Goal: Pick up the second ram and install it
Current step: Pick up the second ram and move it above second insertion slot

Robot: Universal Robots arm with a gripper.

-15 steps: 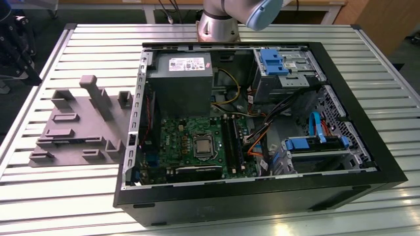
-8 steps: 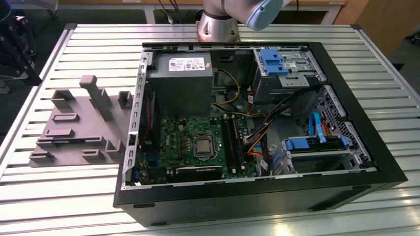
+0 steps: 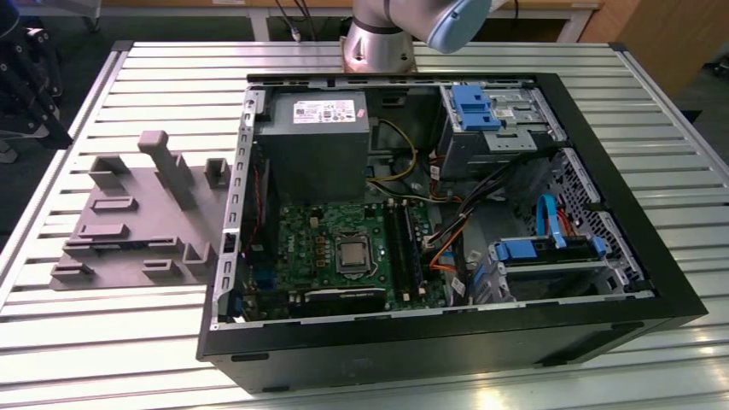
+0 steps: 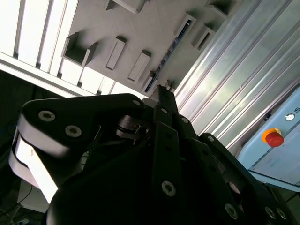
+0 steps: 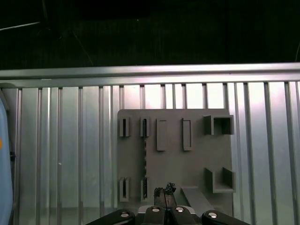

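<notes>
Second ram [image 5: 144, 159] on edge in grey holder [image 5: 197, 159] slots, long axis along table slats [image 5: 70, 164], 9-to-3 in exterior view. We see gripper [image 5: 164, 189] over holder's end, fingers together, empty, ram just beside. Holder sits 9 o'clock from computer case [image 3: 456, 350].

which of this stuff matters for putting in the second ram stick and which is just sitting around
For the job: ram stick standing in the grey holder; gripper close by it; memory slots on the motherboard.

Just there: power supply; blue drive cages; cables; red button.
</notes>
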